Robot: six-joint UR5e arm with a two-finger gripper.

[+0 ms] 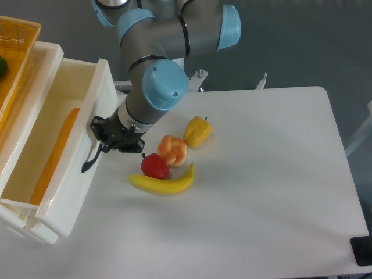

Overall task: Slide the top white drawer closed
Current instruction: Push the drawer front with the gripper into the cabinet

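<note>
You cannot tell whether the jaws are spread or pressed together: the black gripper (pixel 103 139) is seen from above and its fingertips are lost against the dark handle (pixel 92 156) on the drawer front. What you can see is the gripper pressed up against that front, right at the upper end of the curved black bar.

The top white drawer (pixel 87 174) sits at the left edge of your view, pulled out from the cabinet, its deep glossy tray open to the camera. A long orange carrot (pixel 55 157) lies lengthwise inside the tray.

Above and behind the drawer, in the top left corner, a yellow wicker basket (pixel 17 52) rests on the cabinet top.

Just right of the gripper, on the white table (pixel 261 192), a small cluster of toy produce lies close together: a red apple (pixel 154 166) touching a yellow banana (pixel 164 182) below it, an orange fruit (pixel 173 149) just above the apple, and a yellow pepper (pixel 197 131) beside that. The grey arm with blue joint caps (pixel 165 87) reaches down from the top centre.
</note>
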